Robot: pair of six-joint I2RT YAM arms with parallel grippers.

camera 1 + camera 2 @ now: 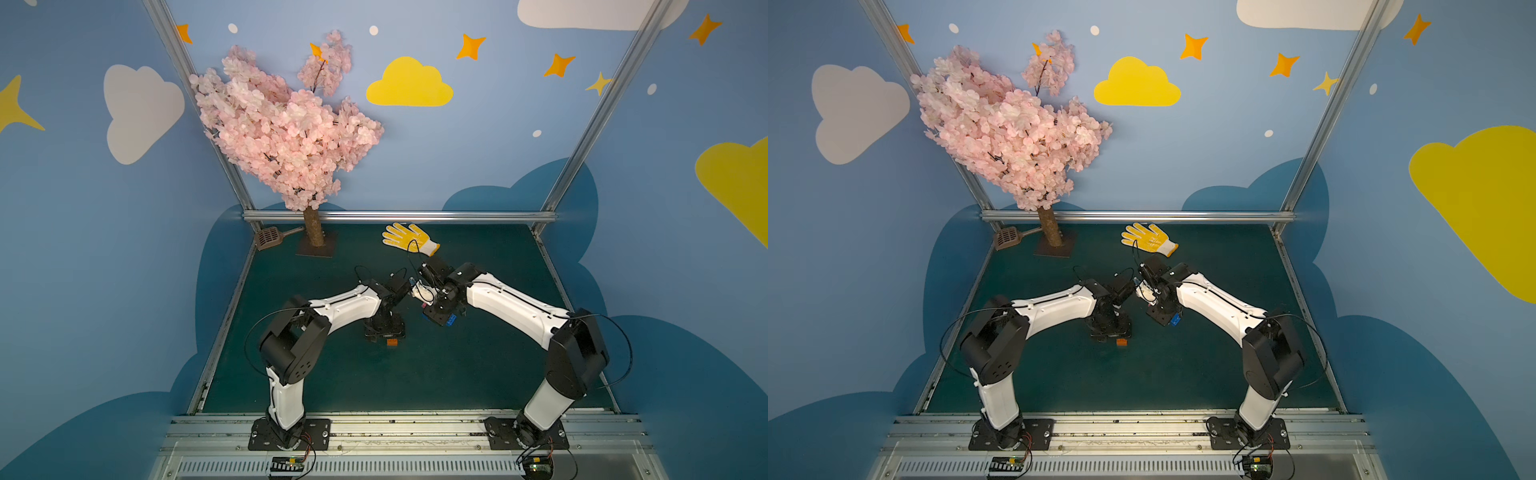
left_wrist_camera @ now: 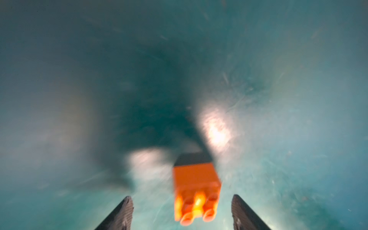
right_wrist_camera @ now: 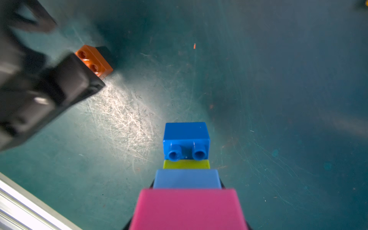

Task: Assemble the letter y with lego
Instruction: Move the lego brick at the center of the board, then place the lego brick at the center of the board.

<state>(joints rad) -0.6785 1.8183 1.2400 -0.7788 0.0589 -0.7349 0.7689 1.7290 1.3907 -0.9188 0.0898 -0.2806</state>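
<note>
My right gripper [image 3: 187,184] is shut on a joined lego stack [image 3: 187,179]: pink nearest the wrist, then light blue, lime green, and a dark blue brick [image 3: 186,139] at the tip with its studs showing. The pink brick hides most of the jaws. In both top views the stack's blue end [image 1: 450,320] [image 1: 1175,319] hangs just above the mat. A single orange brick [image 2: 196,191] [image 3: 93,60] [image 1: 392,342] lies on the mat. My left gripper [image 2: 182,197] points down over it, open, with a gap on each side between finger and brick.
A yellow glove [image 1: 409,237] lies at the back of the green mat [image 1: 478,365]. The pink blossom tree [image 1: 316,232] and a brown scoop [image 1: 270,237] stand back left. The two wrists are close together mid-mat. An aluminium rail [image 3: 20,209] borders the mat.
</note>
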